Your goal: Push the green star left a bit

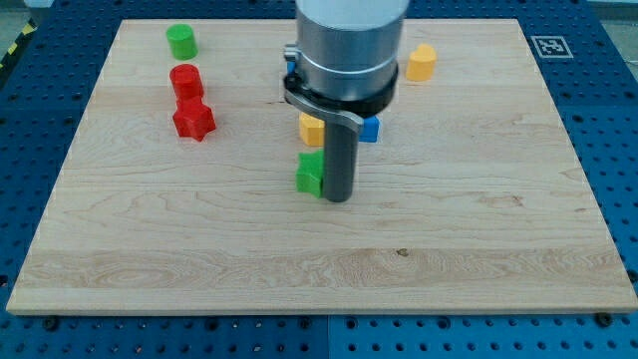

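Right against my tip (339,197), on its left: green star (310,174), set for shoving left across counter (478,249); no fingers, nothing held.

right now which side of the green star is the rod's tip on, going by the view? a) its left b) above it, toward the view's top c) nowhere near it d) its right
d: my tip stands right beside the green star on the view's right, so close that any gap between them cannot be made out.
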`<move>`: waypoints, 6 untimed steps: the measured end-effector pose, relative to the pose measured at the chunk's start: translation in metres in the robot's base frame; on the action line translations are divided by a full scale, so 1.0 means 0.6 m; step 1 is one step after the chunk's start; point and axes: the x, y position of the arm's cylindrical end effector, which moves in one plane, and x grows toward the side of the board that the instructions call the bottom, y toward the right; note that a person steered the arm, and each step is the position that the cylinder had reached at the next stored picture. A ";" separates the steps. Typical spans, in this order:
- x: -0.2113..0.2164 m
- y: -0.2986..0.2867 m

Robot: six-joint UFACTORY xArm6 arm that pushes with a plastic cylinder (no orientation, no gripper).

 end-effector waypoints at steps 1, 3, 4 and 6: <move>-0.021 -0.030; -0.073 0.020; -0.098 0.012; -0.081 0.006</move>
